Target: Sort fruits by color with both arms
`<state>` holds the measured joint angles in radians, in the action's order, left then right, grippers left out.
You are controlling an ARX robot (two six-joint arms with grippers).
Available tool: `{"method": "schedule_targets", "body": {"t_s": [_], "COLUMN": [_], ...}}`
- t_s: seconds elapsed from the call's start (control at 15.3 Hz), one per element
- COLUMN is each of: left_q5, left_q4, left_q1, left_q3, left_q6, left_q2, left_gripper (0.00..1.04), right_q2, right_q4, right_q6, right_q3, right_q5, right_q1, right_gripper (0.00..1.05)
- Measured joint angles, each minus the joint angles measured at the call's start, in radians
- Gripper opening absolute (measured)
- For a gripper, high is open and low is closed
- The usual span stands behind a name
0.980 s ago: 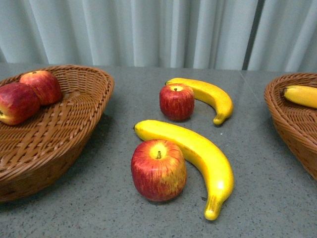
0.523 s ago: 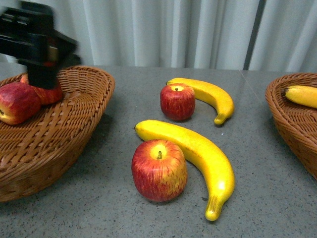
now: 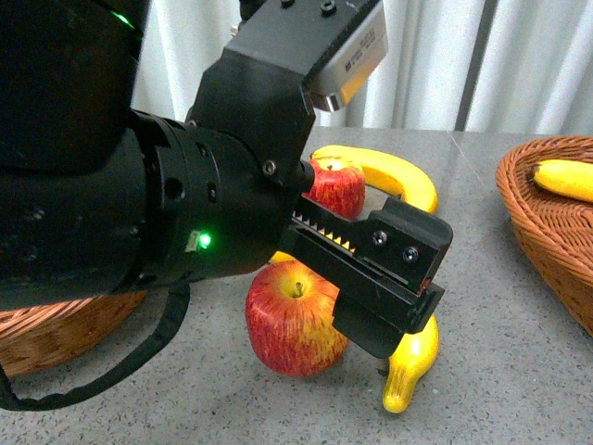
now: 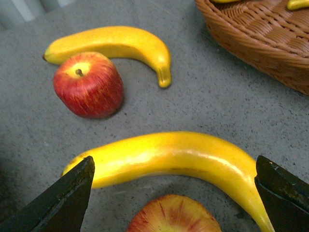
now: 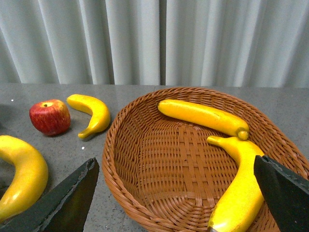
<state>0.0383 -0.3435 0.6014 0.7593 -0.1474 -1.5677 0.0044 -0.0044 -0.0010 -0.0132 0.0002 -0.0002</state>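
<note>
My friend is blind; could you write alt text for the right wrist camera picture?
Two yellow bananas lie in a wicker basket, seen between the open black fingers of the right gripper. On the table beside it sit a red apple and two more bananas.

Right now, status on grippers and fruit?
Left gripper open over near banana. Right gripper open over basket holding two bananas. In the way: near apple, close beside that banana.

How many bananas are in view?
4. Near banana and far banana lie on the table; two bananas in the right basket. Left arm may hide more.
</note>
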Motion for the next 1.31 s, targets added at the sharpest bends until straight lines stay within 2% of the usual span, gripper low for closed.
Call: {"method": "schedule_targets", "body": {"t_s": [0.72, 0.78, 0.85, 0.92, 1.11, 1.31], "left_q5": [0.025, 0.022, 0.021, 0.013, -0.042, -0.149], "left_q4": [0.093, 0.098, 0.108, 0.137, 0.133, 0.118], "left_q1": [0.001, 0.001, -0.002, -0.017, -0.074, -0.235], "left_q3": [-0.013, -0.013, -0.016, -0.019, -0.018, -0.019], "left_q6": [0.062, 0.061, 0.061, 0.055, 0.041, 0.087], "left_q2": [-0.066, -0.066, -0.060, -0.029, 0.072, 0.256], "left_gripper": [0.96, 0.84, 0.67, 0.63, 0.63, 0.62], "right_q2": [0.000, 0.000, 0.000, 0.000, 0.000, 0.000], "right_q4": [0.000, 0.000, 0.000, 0.000, 0.000, 0.000], "right_q6": [0.000, 0.000, 0.000, 0.000, 0.000, 0.000], "right_q3": [0.000, 0.000, 0.000, 0.000, 0.000, 0.000], "right_q5": [0.000, 0.000, 0.000, 0.000, 0.000, 0.000], "right_q1": [0.000, 0.000, 0.000, 0.000, 0.000, 0.000], "right_gripper": [0.98, 0.98, 0.98, 0.98, 0.98, 0.98]}}
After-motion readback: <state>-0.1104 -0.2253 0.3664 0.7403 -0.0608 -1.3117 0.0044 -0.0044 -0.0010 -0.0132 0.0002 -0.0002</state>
